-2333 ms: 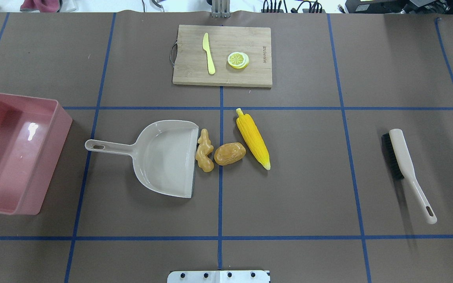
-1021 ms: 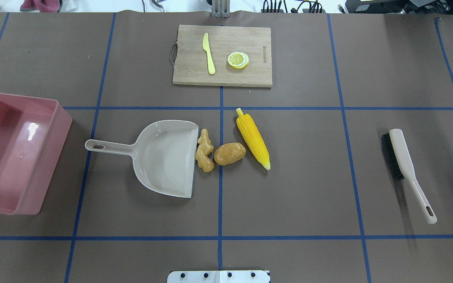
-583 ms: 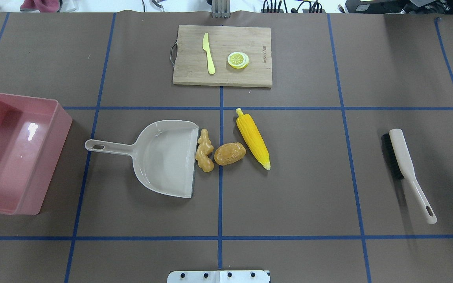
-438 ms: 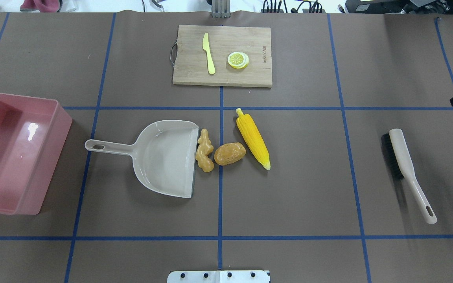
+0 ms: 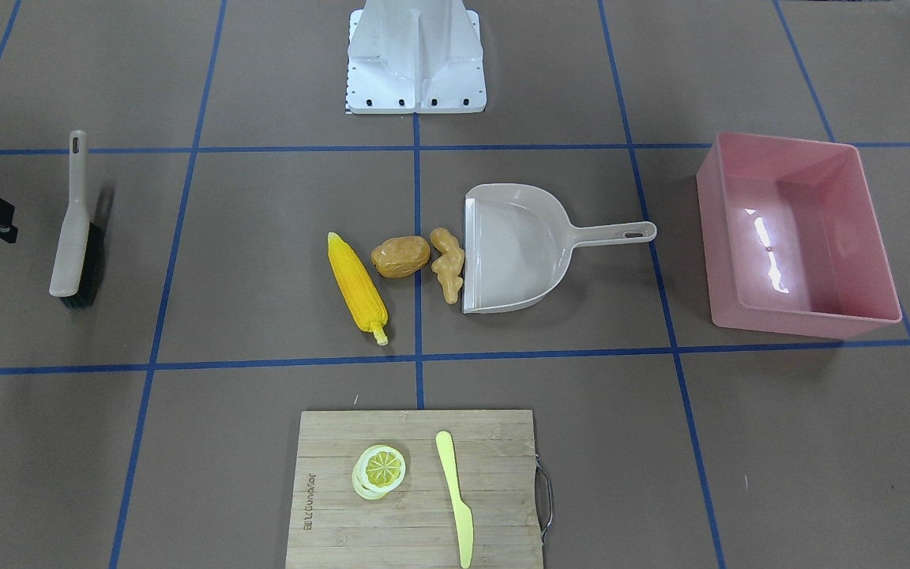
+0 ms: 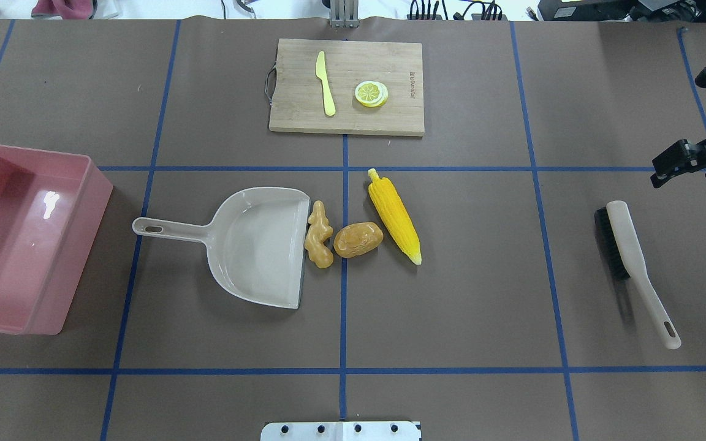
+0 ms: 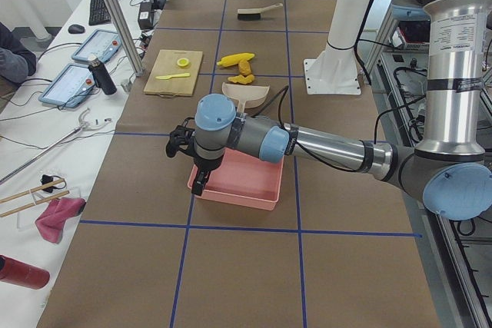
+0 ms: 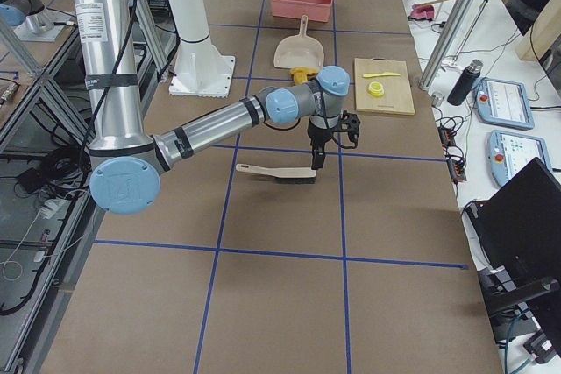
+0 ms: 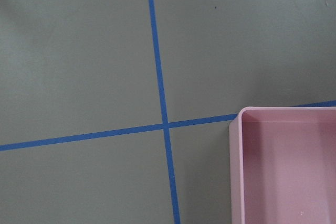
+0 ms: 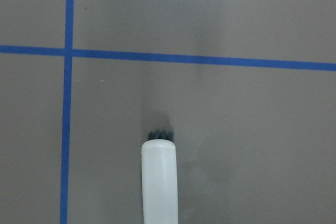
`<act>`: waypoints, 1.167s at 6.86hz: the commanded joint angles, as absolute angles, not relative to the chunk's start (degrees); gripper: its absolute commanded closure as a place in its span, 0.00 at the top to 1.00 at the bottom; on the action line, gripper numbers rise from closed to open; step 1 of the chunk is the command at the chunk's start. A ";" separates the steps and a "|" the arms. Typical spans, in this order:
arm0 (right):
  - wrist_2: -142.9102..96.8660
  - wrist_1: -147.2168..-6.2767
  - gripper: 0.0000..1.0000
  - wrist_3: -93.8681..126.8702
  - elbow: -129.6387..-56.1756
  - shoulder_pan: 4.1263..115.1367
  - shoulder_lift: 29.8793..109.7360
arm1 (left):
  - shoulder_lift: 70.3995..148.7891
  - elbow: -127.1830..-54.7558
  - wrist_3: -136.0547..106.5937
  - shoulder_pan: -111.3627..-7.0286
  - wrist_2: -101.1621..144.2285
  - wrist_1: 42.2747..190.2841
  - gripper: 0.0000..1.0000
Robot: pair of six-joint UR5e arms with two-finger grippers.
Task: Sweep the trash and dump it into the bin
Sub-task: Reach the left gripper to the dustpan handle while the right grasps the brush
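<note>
Beside the bin [image 7: 240, 183], left claw [image 7: 199, 183], side view only.

This is a robotics lab. Two industrial robot arms [image 7: 323, 147] hang from a shared white pedestal [image 7: 334, 67] bolted at the long edge of a table [image 6: 451, 294] covered in brown paper, which is marked into a grid with blue tape [image 6: 344, 306]. Aluminium frame posts [image 7: 115, 9] stand along the table's side. Beside it runs a white bench with tablets [image 7: 73, 82], a keyboard [image 7: 98, 7], a mouse [image 7: 74, 28] and loose cables, where a person [image 7: 11, 55] sits. More cables and plugs [image 6: 451, 11] line the far edge, and a laptop [image 8: 521, 216] sits open nearby.
</note>
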State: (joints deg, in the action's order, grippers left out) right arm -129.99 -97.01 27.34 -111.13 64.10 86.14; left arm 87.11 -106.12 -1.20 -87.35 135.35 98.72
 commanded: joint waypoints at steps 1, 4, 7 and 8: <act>-129.20 -88.92 1.00 29.43 -113.11 58.47 93.21 | 86.92 -109.50 -0.79 -79.32 135.44 106.92 0.99; -126.66 -75.85 1.00 45.66 -112.32 47.40 98.53 | 86.31 -109.86 21.09 -71.30 135.00 114.69 0.99; -124.90 -76.20 1.00 46.14 -112.41 44.48 100.18 | 90.43 -113.70 34.01 -58.04 134.47 114.53 0.99; -124.98 -76.11 1.00 46.06 -113.11 44.47 102.02 | 90.79 -114.95 34.10 -56.79 130.73 114.26 0.99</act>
State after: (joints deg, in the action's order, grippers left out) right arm -125.18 -76.18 46.04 -112.51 44.77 100.17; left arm 90.09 -112.96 33.18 -59.47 133.67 114.57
